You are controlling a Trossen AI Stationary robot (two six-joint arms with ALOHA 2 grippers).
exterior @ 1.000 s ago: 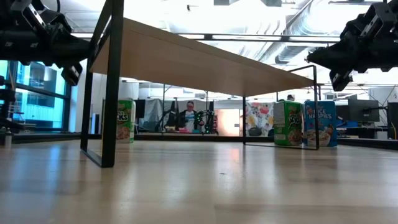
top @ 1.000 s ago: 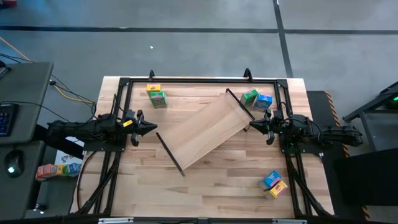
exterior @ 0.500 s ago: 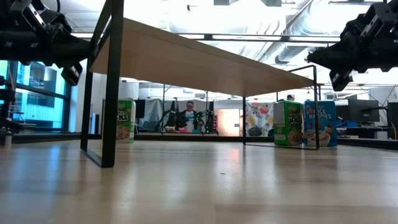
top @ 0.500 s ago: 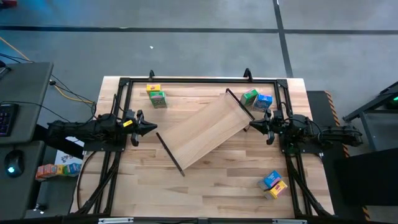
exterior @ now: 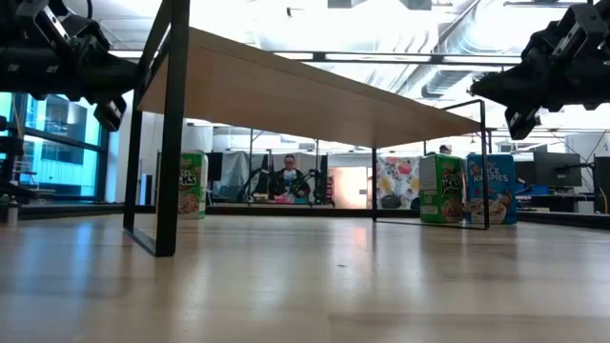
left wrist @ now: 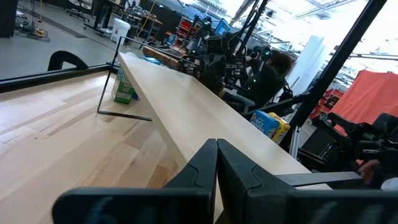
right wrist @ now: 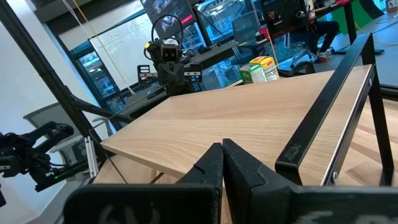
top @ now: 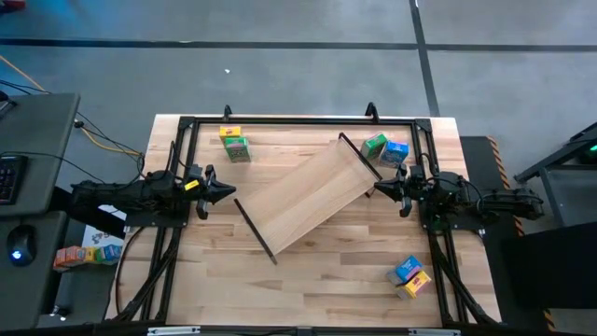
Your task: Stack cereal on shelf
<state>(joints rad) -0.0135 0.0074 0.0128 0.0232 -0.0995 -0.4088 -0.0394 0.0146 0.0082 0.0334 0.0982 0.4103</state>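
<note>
The shelf (top: 306, 198) is a pale board lying slantwise across the table's middle, standing on its black end brackets (exterior: 172, 133). A yellow box (top: 229, 134) and a green box (top: 238, 148) stand far left. A green box (top: 375, 146) and a blue box (top: 395, 152) stand far right, upright on the table (exterior: 440, 189). A blue box (top: 407, 269) and a yellow box (top: 416, 283) lie near right. My left gripper (top: 228, 192) hangs shut off the shelf's near-left end. My right gripper (top: 377, 190) hangs shut beside its far-right bracket, touching nothing.
A black frame (top: 298, 121) runs round the tabletop, and both arms reach in over its side rails. Bare wood lies along the near edge (top: 308, 289). More small boxes lie off the table at the left (top: 86, 252). People sit in the room beyond (exterior: 290, 179).
</note>
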